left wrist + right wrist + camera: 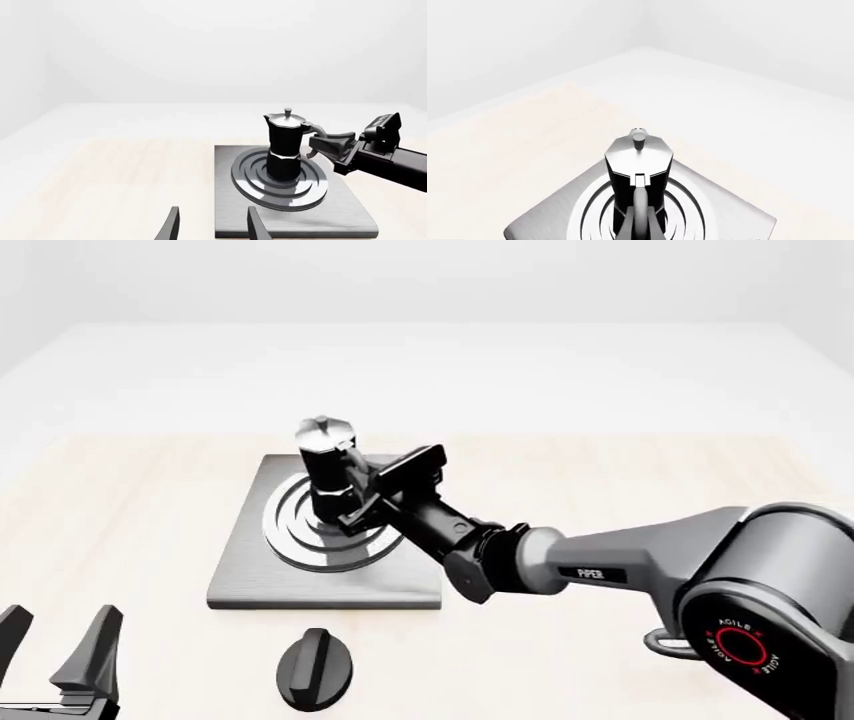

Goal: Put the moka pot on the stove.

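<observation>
Right hand (367, 502) at moka pot (326, 455) handle, grip unclear; pot upright on stove (254, 570), pale wood table (641, 480).

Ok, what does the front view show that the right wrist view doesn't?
Only the front view shows the black knob on the table in front of the stove, the left gripper open and idle, and the right gripper reaching to the pot's handle. Only the right wrist view shows the handle head-on, running straight toward the camera. Both show the moka pot upright on the stove rings.
</observation>
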Controlling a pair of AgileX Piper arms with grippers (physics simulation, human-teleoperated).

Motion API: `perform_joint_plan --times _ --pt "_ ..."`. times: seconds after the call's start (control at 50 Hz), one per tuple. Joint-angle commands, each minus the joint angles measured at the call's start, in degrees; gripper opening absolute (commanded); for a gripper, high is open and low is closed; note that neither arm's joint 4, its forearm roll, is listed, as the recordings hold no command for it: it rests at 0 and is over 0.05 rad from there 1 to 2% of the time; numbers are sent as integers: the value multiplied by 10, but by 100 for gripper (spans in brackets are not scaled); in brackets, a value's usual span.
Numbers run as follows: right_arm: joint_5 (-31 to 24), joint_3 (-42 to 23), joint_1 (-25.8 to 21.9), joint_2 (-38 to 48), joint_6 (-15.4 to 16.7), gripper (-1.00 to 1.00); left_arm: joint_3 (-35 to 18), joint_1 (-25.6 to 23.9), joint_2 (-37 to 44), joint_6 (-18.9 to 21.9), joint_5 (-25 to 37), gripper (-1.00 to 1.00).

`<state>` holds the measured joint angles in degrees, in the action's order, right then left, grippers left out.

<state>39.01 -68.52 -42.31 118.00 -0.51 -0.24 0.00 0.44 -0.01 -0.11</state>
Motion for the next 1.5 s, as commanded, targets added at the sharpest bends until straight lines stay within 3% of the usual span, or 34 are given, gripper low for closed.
perform_joint_plan --times 0.02,0.7,0.72,1.14,1.5 --pt "0 -7 0 0 -6 -100 0 0 0 0 0 100" --pt "-6 -14 4 12 -12 -100 0 0 0 0 0 100" --pt "-6 -14 4 12 -12 100 0 0 0 0 0 100" --pt "-5 -11 0 14 -18 100 0 0 0 0 0 100" --pt "-8 -16 3 18 -4 100 0 0 0 0 0 100"
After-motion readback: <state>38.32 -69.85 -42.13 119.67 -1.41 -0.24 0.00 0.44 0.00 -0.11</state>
